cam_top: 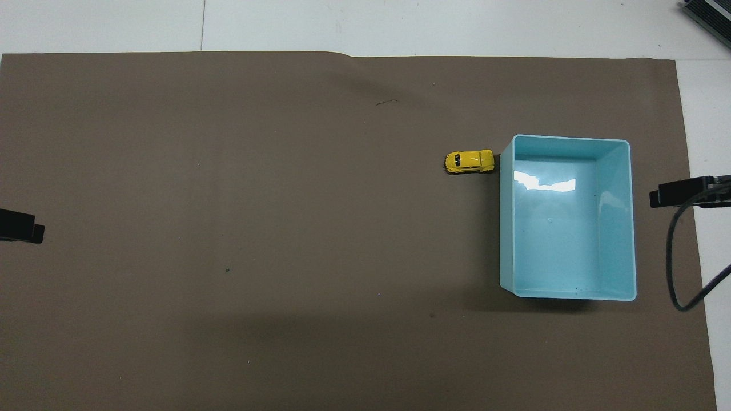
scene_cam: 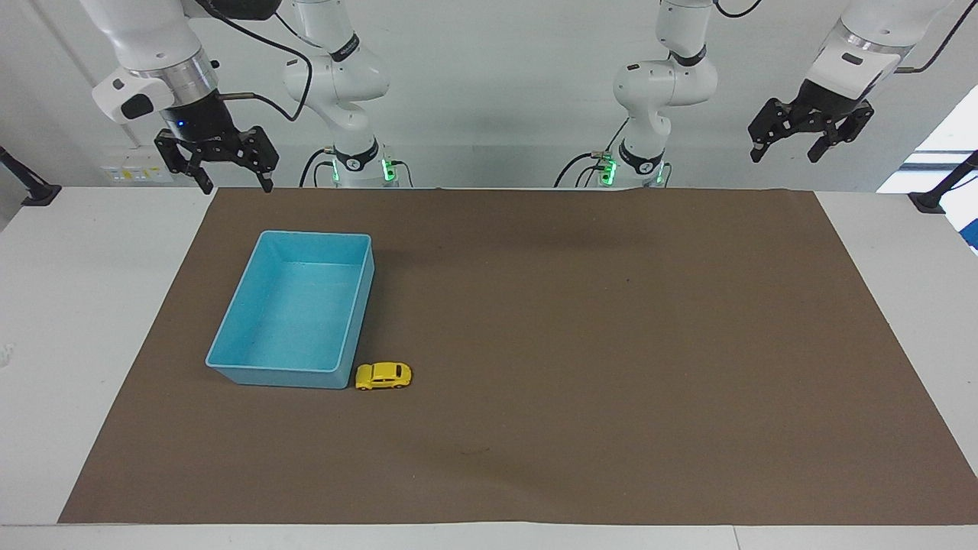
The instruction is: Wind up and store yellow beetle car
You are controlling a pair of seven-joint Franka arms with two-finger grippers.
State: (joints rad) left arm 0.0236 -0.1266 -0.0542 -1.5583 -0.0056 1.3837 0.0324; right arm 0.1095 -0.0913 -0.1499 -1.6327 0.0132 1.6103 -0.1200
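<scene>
The yellow beetle car (scene_cam: 383, 376) (cam_top: 469, 161) stands on the brown mat, right beside the corner of the light-blue bin (scene_cam: 229, 321) (cam_top: 626, 228) that lies farthest from the robots. The bin holds nothing. My right gripper (scene_cam: 235, 180) hangs open, high over the mat's edge at the right arm's end, well apart from the bin and the car. My left gripper (scene_cam: 782, 151) is open too, raised high at the left arm's end of the table. In the overhead view only a dark tip of each gripper shows at the side edges.
A brown mat (scene_cam: 581, 344) covers most of the white table (scene_cam: 84, 305). A black cable (cam_top: 679, 251) hangs by the right arm near the bin. Black clamp mounts (scene_cam: 30, 191) sit at both table ends.
</scene>
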